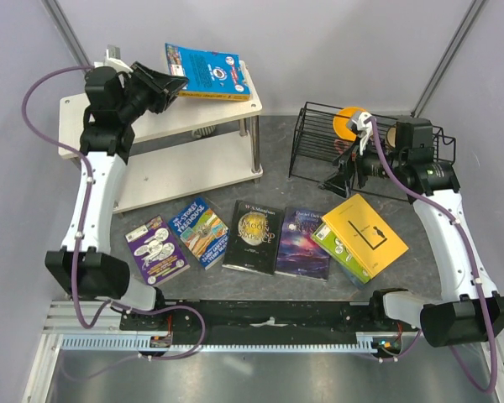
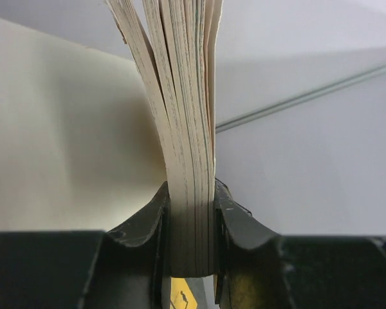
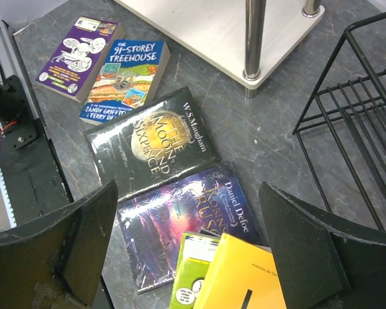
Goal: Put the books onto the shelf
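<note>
My left gripper (image 1: 170, 84) is shut on a blue book (image 1: 208, 70) that lies at the far right end of the shelf's (image 1: 151, 122) top board. In the left wrist view the jaws (image 2: 192, 193) clamp its fanned page edge (image 2: 180, 96). My right gripper (image 1: 340, 176) hangs open above the table, holding nothing. Below it lie a yellow book (image 3: 244, 280) on a lime-green one (image 3: 192, 273), then galaxy (image 3: 174, 225), black-and-gold (image 3: 151, 141), multicoloured (image 3: 125, 77) and purple (image 3: 77, 48) books in a row.
A black wire rack (image 1: 319, 138) with an orange bowl (image 1: 349, 122) stands at the back right, close behind my right gripper. The shelf's chrome leg (image 3: 254, 38) and lower board (image 3: 212, 26) are just beyond the row of books.
</note>
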Motion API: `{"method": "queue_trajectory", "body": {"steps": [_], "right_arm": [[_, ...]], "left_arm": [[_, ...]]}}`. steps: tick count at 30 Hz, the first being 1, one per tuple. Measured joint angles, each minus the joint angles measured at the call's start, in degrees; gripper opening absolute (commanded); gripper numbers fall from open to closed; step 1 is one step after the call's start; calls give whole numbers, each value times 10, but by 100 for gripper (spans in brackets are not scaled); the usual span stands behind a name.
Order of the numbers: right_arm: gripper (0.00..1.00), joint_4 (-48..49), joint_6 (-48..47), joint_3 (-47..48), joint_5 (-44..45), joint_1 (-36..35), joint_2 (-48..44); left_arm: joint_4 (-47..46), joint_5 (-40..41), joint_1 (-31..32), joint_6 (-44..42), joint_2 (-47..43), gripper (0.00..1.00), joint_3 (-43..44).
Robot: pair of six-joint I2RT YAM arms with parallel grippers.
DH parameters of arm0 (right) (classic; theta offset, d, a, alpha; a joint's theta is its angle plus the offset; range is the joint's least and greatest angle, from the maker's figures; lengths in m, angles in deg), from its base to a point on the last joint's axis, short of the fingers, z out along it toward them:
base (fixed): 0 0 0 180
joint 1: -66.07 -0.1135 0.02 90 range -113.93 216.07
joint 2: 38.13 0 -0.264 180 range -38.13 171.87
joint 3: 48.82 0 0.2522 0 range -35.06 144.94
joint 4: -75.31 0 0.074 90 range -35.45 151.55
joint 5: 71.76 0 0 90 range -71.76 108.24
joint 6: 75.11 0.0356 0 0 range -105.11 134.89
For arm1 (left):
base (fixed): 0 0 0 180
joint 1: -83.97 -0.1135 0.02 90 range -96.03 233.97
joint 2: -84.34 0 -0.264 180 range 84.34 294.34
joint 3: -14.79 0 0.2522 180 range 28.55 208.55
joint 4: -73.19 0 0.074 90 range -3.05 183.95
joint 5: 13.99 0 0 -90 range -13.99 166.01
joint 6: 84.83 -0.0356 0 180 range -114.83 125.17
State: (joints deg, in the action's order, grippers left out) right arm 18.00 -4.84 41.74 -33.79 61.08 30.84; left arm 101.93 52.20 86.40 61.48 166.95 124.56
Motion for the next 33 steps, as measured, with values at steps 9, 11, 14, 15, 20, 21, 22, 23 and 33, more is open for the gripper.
{"method": "queue_trajectory", "body": {"steps": [9,11,14,15,20,21,22,23,33], "right_arm": [[98,28,21,-22,-21,5,-4],[98,33,25,-24,-22,6,-4],[98,39,30,-26,-24,8,-4],[98,41,31,-28,-24,8,-4],[98,49,36,-33,-29,9,-6],[98,50,37,-33,-31,9,-6],[98,51,38,-33,-33,10,-6],[98,53,39,-33,-34,10,-7],[98,62,46,-41,-39,12,-15]], "left_arm": [[15,-4,-11,26,43,9,12],[21,-4,-11,26,43,11,12],[26,-6,-14,26,42,10,12],[26,-8,-15,26,41,10,12],[26,-20,-21,28,13,10,-19],[26,-20,-21,28,3,11,-27],[27,-21,-22,28,-7,13,-35],[27,-22,-22,28,-16,15,-42],[54,-12,-22,18,-35,79,-72]]}}
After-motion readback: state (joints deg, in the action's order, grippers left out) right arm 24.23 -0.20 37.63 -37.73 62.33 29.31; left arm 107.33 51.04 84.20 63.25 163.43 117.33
